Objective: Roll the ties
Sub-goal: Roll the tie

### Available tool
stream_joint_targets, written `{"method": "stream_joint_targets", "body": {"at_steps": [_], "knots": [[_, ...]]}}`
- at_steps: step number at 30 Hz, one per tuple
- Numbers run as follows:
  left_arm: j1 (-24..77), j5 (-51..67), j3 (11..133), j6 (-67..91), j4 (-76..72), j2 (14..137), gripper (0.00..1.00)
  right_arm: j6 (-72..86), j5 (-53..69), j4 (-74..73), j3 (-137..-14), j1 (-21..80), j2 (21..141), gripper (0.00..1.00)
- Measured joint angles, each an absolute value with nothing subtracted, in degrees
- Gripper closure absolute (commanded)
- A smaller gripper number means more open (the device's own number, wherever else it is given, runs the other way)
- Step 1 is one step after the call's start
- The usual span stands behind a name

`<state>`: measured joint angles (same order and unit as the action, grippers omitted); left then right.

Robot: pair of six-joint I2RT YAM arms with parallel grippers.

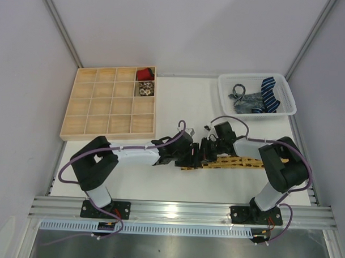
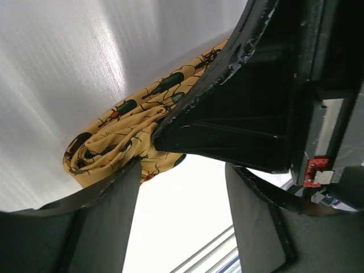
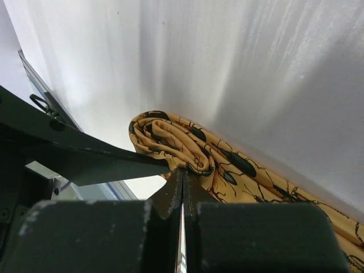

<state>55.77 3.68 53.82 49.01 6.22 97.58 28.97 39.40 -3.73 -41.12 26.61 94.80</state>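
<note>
A mustard-yellow tie (image 1: 239,161) with dark beetle spots lies across the table in front of the arms, its left end wound into a loose roll (image 2: 108,142) (image 3: 165,136). My right gripper (image 3: 185,170) (image 1: 207,150) is shut, its tips pinching the fabric at the edge of that roll. Just left of it, my left gripper (image 2: 182,168) (image 1: 188,158) stands open. One of its fingers (image 2: 108,205) is against the roll's near side, and only bare table shows between its fingers.
A white basket (image 1: 253,76) at the back right holds a navy striped tie (image 1: 270,93) and a grey tie (image 1: 244,100). A wooden compartment tray (image 1: 97,106) at the back left holds a red roll (image 1: 144,75) and a pale patterned roll (image 1: 144,89).
</note>
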Motion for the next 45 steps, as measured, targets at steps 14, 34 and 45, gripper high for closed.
{"method": "stream_joint_targets", "body": {"at_steps": [14, 34, 45], "knots": [[51.4, 4.5, 43.4, 44.8, 8.3, 83.3, 0.27, 26.3, 36.6, -4.1, -42.0, 28.6, 94.8, 1.00], [44.1, 18.7, 35.3, 52.1, -8.9, 89.3, 0.30, 25.3, 35.7, -4.4, -42.2, 28.8, 94.7, 1.00], [44.2, 20.1, 36.2, 59.1, -11.4, 92.7, 0.33, 25.3, 35.2, -4.4, -42.1, 28.8, 94.4, 1.00]]}}
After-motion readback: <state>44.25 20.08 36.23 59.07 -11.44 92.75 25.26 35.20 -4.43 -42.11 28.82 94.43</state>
